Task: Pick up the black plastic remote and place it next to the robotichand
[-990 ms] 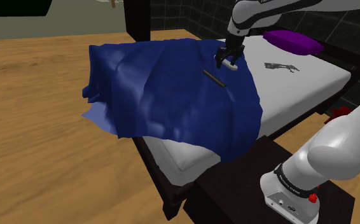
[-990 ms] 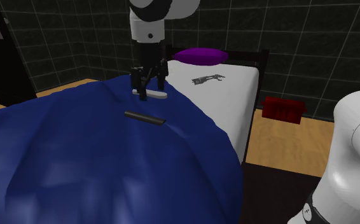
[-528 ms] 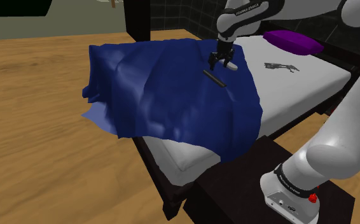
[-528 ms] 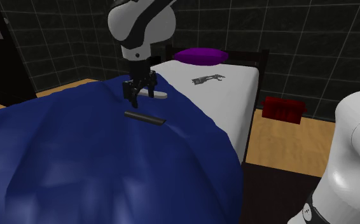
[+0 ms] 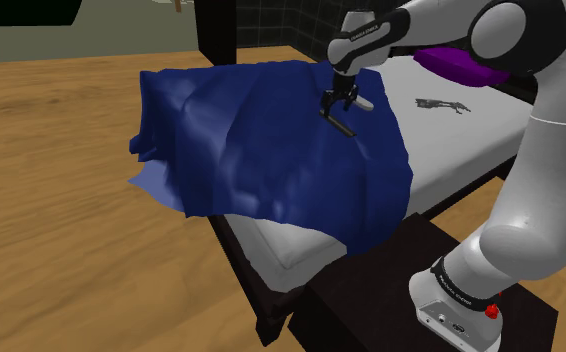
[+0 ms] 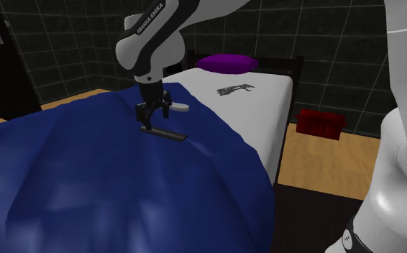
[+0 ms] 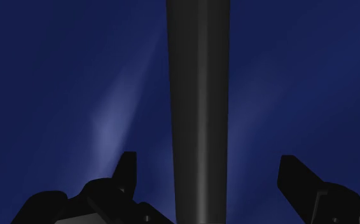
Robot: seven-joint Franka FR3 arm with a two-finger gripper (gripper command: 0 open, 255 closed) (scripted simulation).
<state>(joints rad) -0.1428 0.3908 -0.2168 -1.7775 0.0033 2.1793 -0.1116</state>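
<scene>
My black gripper [image 7: 207, 162], jaws apart, straddles a long black remote [image 7: 198, 76] on a dark blue blanket [image 7: 58, 76], seemingly without touching.

remote [image 6: 167, 134] on blanket [image 5: 261, 150], tool [image 6: 152, 122] over it; robotichand [image 5: 441, 104] on bed [image 5: 491, 135] near pillow [image 5: 461, 65]
</scene>
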